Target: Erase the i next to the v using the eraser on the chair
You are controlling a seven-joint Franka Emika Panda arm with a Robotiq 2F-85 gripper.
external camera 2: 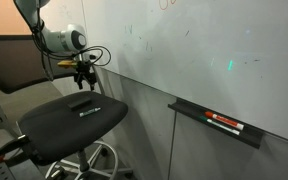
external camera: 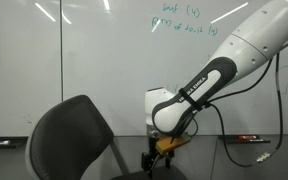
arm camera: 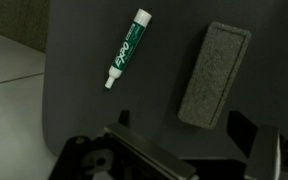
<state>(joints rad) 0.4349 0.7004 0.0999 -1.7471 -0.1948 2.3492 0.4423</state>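
A dark grey eraser (arm camera: 212,75) lies on the black chair's seat (arm camera: 74,90), beside a green-and-white marker (arm camera: 126,60). In an exterior view the eraser (external camera 2: 82,101) lies on the chair seat (external camera 2: 74,125) just under my gripper (external camera 2: 82,74). My gripper (arm camera: 184,125) is open and empty, its fingers hovering above the eraser's near end without touching it. The chair's rounded back (external camera: 72,135) stands left of the gripper (external camera: 162,147). Faint marks dot the whiteboard (external camera 2: 184,50); I cannot make out the tiny i and v.
Big teal lines of words (external camera: 184,22) run across the top of the whiteboard. A marker tray (external camera 2: 219,120) holding a red-and-white marker (external camera 2: 224,124) hangs below the board. A black cable (external camera: 280,110) droops from the arm. The chair's metal base (external camera 2: 89,160) stands on the floor.
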